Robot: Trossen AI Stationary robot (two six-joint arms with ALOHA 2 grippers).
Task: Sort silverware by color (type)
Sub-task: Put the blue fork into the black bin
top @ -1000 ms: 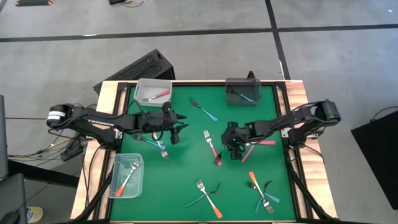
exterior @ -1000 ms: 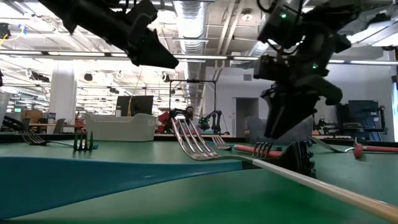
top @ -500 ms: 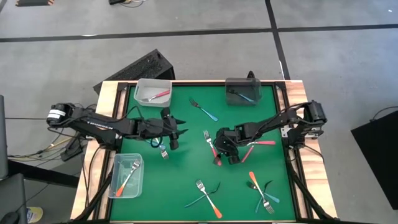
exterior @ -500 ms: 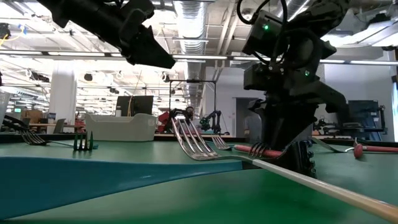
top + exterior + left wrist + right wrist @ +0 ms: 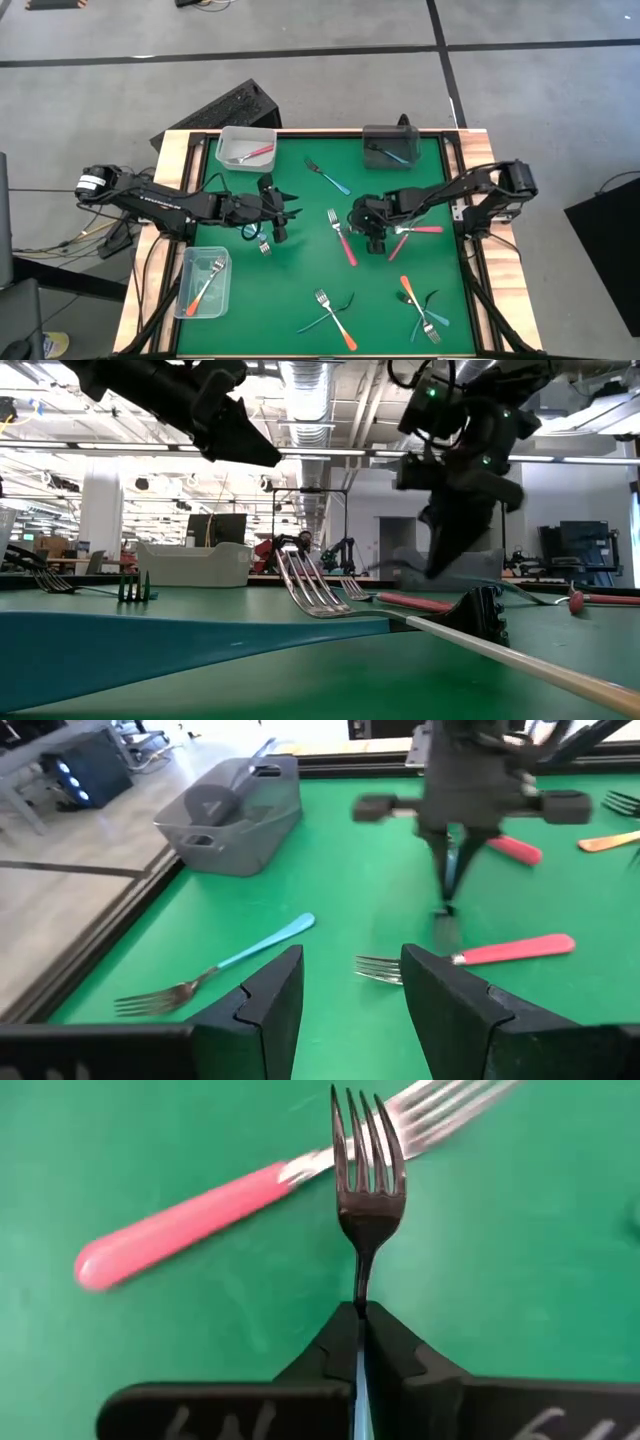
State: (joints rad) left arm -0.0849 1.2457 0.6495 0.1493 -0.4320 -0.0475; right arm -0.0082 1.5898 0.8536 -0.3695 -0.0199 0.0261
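My right gripper (image 5: 373, 232) hangs over the middle of the green table (image 5: 300, 270), shut on a fork (image 5: 368, 1170) with a dark metal head. A sliver of blue handle shows between the fingers. Just under it a pink-handled fork (image 5: 343, 240) lies flat on the table. My left gripper (image 5: 279, 217) hovers open to the left of centre. Beyond its fingers in the left wrist view lies a blue-handled fork (image 5: 215, 970). The other silverware lies scattered on the table. My right gripper pinches the fork's thin neck (image 5: 360, 1295), just behind the head, between its two fingers. The fingers point steeply down from above and stand across the fork, and its tines stick out past the fingertips. The fork (image 5: 447, 885) hangs roughly level, clear of the table.
A clear bin (image 5: 246, 147) with a pink utensil stands far left, a dark grey bin (image 5: 391, 147) with a blue one far right, and a clear bin (image 5: 205, 282) with an orange fork near left. Crossed orange and blue forks (image 5: 332, 315) (image 5: 421, 307) lie near the front edge. Another blue fork (image 5: 328, 177) lies toward the back.
My right gripper has dipped toward the pink fork's near end, shut on the dark-headed fork lying there, then risen back toward the right. That fork has left the table and hangs clear. My left gripper has drifted slightly toward the near edge, staying open.
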